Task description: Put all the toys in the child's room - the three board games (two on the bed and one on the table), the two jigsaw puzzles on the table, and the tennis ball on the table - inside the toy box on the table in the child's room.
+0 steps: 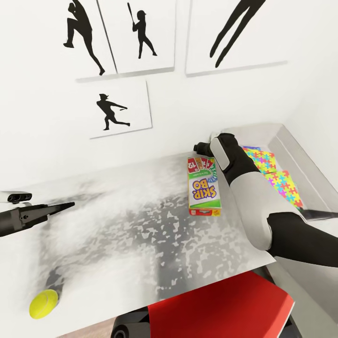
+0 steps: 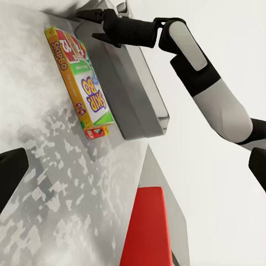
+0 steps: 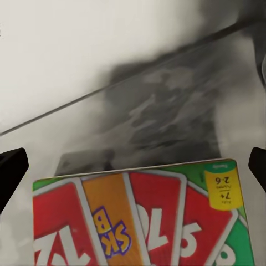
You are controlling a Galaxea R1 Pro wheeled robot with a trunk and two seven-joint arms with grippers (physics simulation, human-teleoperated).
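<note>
The Skip-Bo board game [image 1: 203,186] lies flat on the surface [image 1: 117,225], just beside the toy box [image 1: 300,155], right under the right tool [image 2: 95,25], spread wide and empty. Both jigsaw puzzles [image 1: 274,176] are boxed; the tennis ball [image 1: 43,303] waits near the left tool [image 1: 63,205], wide open.

Table [image 1: 117,220]: white with mottled grey patches, smooth. Toy box [image 1: 300,150]: matt grey, smooth. Skip-Bo box [image 1: 203,187]: printed glossy card. Puzzles [image 1: 274,176]: bright printed card. Ball [image 1: 43,303]: fuzzy yellow felt. Arm [image 1: 249,197]: smooth white-and-black plastic.
</note>
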